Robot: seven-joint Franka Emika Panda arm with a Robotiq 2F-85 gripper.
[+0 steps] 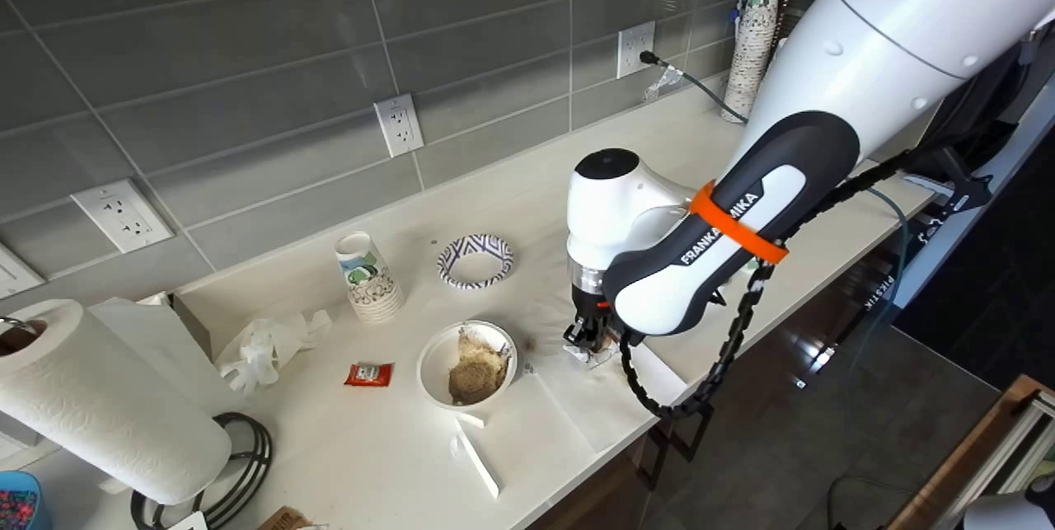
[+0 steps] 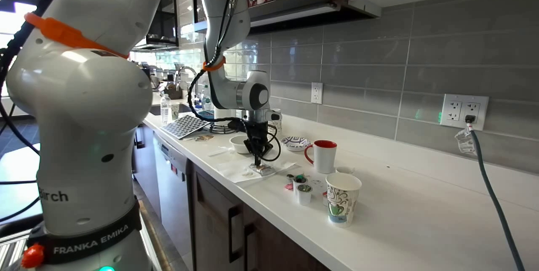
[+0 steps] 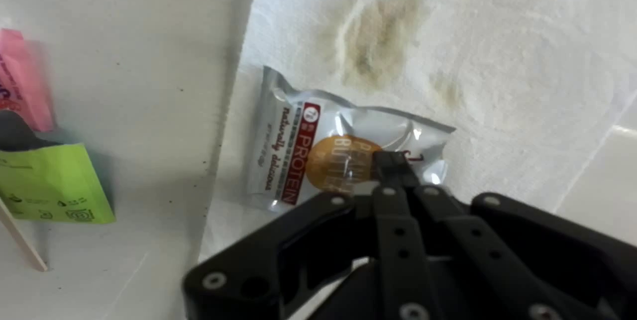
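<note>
Wrapper (image 3: 331, 148) is partly hidden by the pressed-together gripper (image 3: 395, 160) near the front edge of a tile-backed counter (image 2: 404, 205).

The arm (image 1: 812, 68) was glossy white with curved black panels (image 1: 824, 133), dark lettering (image 2: 54, 196) ending in "irch", and orange straps (image 1: 736, 225). A ridged black cable (image 1: 729, 344) looped alongside. White "FRANKA EMIKA" marked the black base collar (image 2: 97, 248), near a red knob (image 2: 32, 256) and green light (image 2: 106, 268). Silvery screws (image 3: 214, 280) studded the black tool (image 3: 393, 158).
</note>
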